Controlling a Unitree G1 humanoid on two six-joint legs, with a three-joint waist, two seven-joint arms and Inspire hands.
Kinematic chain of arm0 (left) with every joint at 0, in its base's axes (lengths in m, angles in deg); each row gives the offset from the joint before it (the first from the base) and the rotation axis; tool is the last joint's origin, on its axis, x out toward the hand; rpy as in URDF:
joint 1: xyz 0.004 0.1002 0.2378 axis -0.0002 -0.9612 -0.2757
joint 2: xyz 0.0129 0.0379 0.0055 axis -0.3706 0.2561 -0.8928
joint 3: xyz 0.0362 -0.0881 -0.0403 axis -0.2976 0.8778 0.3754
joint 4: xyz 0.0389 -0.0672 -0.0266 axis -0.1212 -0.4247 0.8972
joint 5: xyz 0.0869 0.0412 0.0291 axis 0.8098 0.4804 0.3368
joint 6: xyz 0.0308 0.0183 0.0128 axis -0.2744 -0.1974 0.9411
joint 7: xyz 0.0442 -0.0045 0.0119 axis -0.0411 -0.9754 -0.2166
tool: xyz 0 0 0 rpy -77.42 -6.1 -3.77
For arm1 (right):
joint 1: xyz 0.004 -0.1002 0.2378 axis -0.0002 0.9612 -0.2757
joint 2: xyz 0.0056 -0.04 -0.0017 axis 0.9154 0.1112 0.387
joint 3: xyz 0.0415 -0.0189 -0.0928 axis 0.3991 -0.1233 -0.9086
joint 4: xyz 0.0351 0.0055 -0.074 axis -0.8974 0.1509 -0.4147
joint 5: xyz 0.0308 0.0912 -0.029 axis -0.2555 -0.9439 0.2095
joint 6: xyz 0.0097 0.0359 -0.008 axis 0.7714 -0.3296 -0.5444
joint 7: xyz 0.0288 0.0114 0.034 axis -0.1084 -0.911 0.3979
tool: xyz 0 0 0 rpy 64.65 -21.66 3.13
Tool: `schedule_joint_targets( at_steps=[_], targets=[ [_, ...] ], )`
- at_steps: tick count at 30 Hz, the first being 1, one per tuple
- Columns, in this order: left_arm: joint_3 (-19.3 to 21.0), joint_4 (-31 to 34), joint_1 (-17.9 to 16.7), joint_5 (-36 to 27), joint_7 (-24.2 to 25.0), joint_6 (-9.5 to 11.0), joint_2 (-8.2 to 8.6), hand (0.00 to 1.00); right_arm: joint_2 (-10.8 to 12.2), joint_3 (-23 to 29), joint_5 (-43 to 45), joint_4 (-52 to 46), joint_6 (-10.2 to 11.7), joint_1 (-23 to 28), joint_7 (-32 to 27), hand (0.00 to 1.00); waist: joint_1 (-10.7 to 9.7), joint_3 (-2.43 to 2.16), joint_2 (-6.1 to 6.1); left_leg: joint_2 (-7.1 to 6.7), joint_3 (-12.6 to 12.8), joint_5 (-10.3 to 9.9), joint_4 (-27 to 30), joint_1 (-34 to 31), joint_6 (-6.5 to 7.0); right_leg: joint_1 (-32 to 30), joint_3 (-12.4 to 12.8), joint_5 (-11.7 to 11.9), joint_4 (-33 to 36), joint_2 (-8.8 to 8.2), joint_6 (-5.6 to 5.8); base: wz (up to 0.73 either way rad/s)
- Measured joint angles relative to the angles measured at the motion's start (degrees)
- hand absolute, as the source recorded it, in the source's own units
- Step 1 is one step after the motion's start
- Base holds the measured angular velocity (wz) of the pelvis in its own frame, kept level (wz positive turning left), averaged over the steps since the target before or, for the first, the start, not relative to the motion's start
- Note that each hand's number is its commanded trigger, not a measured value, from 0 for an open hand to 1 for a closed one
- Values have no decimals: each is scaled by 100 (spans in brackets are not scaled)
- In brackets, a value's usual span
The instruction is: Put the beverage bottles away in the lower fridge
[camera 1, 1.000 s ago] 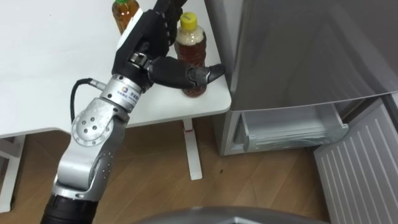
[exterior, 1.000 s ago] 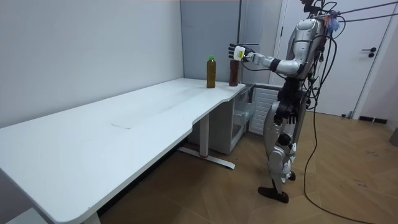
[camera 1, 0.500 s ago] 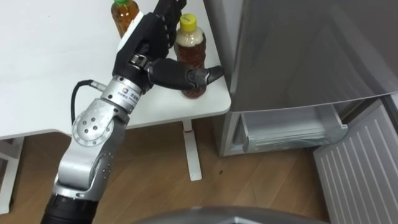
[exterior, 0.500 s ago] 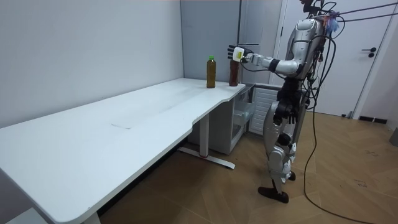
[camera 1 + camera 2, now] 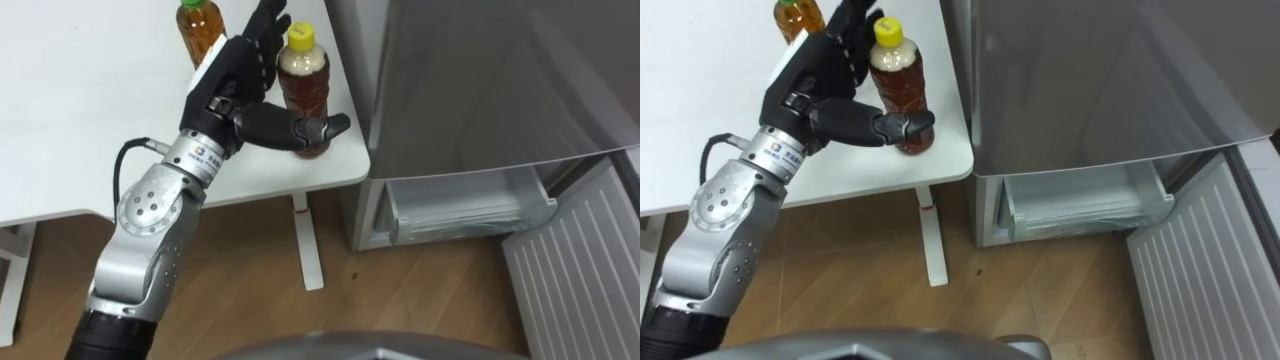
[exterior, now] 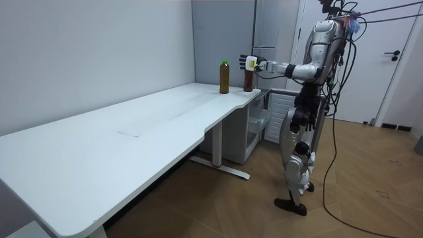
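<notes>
the robot is standing on the wooden floor at the corner of the white table [image 6: 165, 109], beside the grey fridge [image 5: 480, 80], and is stretching its left arm out over the tabletop. its left hand [image 5: 236, 72] is coming in around the yellow-capped bottle [image 5: 304, 95] of brown drink, which is standing upright near the table's corner next to the fridge. the fingers are pointing forward, about level, and slightly fanned along the bottle's left side, and the thumb is reaching across the bottle's lower front. the hand is not clamping the bottle, and i cannot tell whether it is touching it. a green-capped bottle [image 5: 200, 25] of amber drink is standing upright a little further back on the table, just beyond the hand. below, the lower fridge compartment [image 5: 470, 205] is showing a pale drawer, with its door [image 5: 585, 270] hanging wide open at the right.
</notes>
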Motion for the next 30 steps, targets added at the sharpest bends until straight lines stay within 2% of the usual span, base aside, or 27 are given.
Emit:
schedule_joint_targets(
  at_steps=[2,5,19,20,21,22,23,30],
  targets=[
    [2,-1,0,0,0,-1,0,0,0,44,0,0,-6,-1,-8,0,-1,-20,35,3,19,0,-9,-3,0,-50,14,0,13,0,0,-4],
    [2,-1,0,-1,-1,-2,0,0,2,89,-2,0,-6,-1,-15,0,-7,-23,65,4,23,0,-15,2,0,-49,17,0,22,0,0,0],
    [65,-222,2,-21,-174,-89,0,0,9,202,-30,-7,-124,2,-1,0,-29,4,78,22,45,4,-48,6,1,-59,43,1,97,6,-1,0],
    [65,-222,2,-21,-179,-89,0,18,10,202,-30,-7,-124,2,-2,0,-28,5,78,22,45,4,-49,6,1,-59,43,1,97,6,-1,0],
    [65,-222,2,-22,-182,-89,-1,54,10,202,-31,-8,-124,1,-1,0,-31,5,78,22,45,4,-51,6,1,-60,42,1,97,6,-1,0],
    [65,-222,2,-23,-192,-89,0,68,10,202,-31,-9,-124,1,2,0,-39,6,77,22,45,4,-54,9,1,-59,43,1,97,6,-1,0],
    [65,-222,2,-24,-220,-89,0,100,10,202,-31,-9,-124,1,2,0,-40,6,76,22,45,5,-55,10,1,-59,43,1,97,6,-1,0],
    [81,-222,3,-24,-298,-92,0,100,13,202,-31,-20,-124,0,9,0,-46,13,66,22,45,5,-82,16,1,-62,42,1,90,7,-1,0]
  ],
)
